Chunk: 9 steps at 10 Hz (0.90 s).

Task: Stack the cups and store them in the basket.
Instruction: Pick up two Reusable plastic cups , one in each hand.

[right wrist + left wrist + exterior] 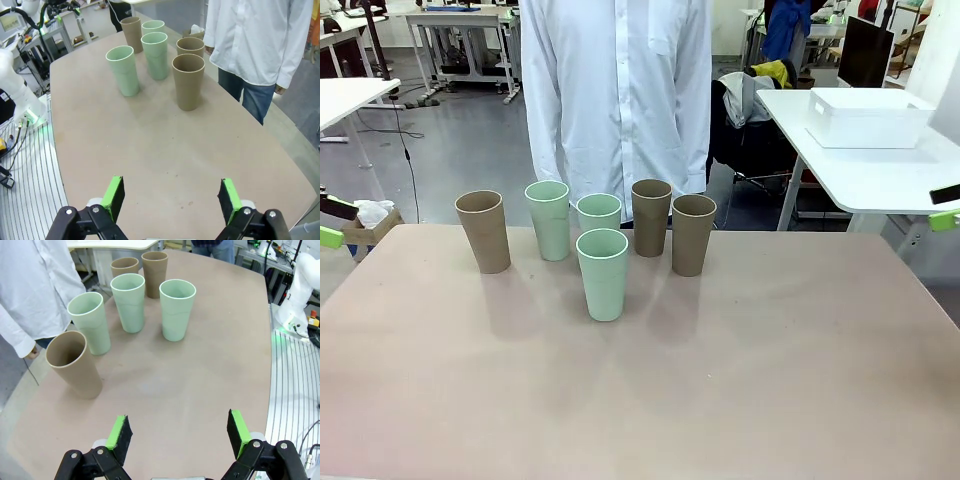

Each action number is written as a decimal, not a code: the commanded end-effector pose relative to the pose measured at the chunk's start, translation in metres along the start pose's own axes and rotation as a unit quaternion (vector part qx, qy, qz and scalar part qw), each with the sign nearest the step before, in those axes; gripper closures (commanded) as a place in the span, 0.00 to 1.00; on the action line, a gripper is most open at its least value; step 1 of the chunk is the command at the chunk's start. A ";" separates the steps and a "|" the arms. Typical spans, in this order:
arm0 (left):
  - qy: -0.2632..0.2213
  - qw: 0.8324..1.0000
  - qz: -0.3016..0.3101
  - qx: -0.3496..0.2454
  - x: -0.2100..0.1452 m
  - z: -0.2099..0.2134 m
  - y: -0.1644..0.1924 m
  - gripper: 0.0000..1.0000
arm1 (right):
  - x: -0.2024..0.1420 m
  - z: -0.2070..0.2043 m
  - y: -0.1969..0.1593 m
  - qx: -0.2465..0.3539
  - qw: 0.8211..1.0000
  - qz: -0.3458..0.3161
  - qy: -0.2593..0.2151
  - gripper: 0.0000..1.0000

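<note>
Six cups stand upright in a cluster at the table's far middle. A mint cup [603, 274] is nearest; behind it are two mint cups [549, 220] [599, 213] and three brown cups [483, 232] [651, 217] [693, 234]. The white basket [868, 118] sits on a separate white table at the back right. My left gripper [180, 432] is open above bare tabletop, well short of the nearest brown cup [75, 364]. My right gripper [172, 196] is open too, with nothing between its fingers, far from the brown cup [188, 81]. Green fingertips [328, 237] [942, 221] peek in at both side edges.
A person in a white shirt [617, 95] stands at the far edge behind the cups, hands hanging down. The brown table [720, 380] has wide bare room in front of the cups and to the right. A gap separates it from the basket's table.
</note>
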<state>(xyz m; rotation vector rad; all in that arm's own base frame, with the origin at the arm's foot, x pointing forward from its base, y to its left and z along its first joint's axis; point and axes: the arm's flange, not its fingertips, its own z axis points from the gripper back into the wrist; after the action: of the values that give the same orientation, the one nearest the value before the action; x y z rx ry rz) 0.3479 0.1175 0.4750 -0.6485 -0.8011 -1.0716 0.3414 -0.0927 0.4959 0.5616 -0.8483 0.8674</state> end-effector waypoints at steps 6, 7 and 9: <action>-0.013 1.000 -0.010 0.000 0.001 0.000 0.003 0.00 | 0.001 -0.002 -0.003 0.001 1.000 0.012 -0.015 0.00; -0.013 1.000 -0.010 0.000 0.001 0.000 0.003 0.00 | 0.001 -0.002 -0.003 0.001 1.000 0.012 -0.015 0.00; -0.003 1.000 0.005 -0.002 0.004 -0.003 0.031 0.00 | 0.011 -0.018 -0.023 0.029 0.999 0.017 -0.003 0.00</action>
<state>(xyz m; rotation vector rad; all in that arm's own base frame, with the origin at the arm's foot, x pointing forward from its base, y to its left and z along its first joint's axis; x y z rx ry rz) 0.3537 0.1200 0.4741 -0.6476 -0.7926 -1.0660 0.3460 -0.0907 0.4947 0.5682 -0.8344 0.8770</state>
